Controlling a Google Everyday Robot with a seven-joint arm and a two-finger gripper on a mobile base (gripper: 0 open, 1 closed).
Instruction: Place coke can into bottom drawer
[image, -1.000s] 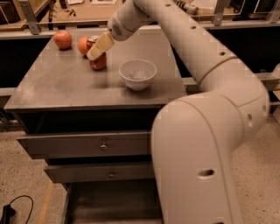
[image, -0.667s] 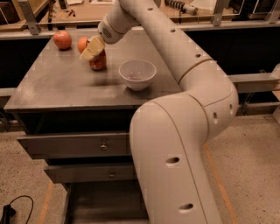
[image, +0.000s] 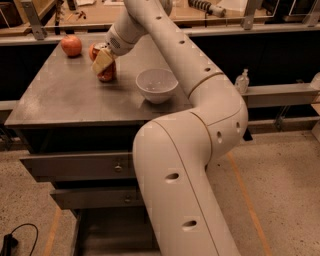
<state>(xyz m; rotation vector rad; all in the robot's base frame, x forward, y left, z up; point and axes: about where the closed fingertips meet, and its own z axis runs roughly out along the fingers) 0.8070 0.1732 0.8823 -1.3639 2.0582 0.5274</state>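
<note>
The coke can (image: 107, 75) is a small red can standing on the grey cabinet top (image: 65, 100), left of the white bowl. My gripper (image: 102, 62) is right at the can, coming down over its top and front from the upper right, and hides the can's middle part. The bottom drawer (image: 107, 232) is pulled out at the foot of the cabinet, dark and tray-like. My arm covers its right part.
A white bowl (image: 157, 85) stands right of the can. Two round orange-red fruits (image: 71, 45) (image: 94, 50) lie behind it at the back left. Two closed knobbed drawers (image: 75, 166) sit above the open one. A black cable (image: 15, 239) lies on the floor at the left.
My gripper has shifted slightly left and down onto the can. My arm's elbow and forearm have swung across the right of the view. The bowl and fruits have not moved.
</note>
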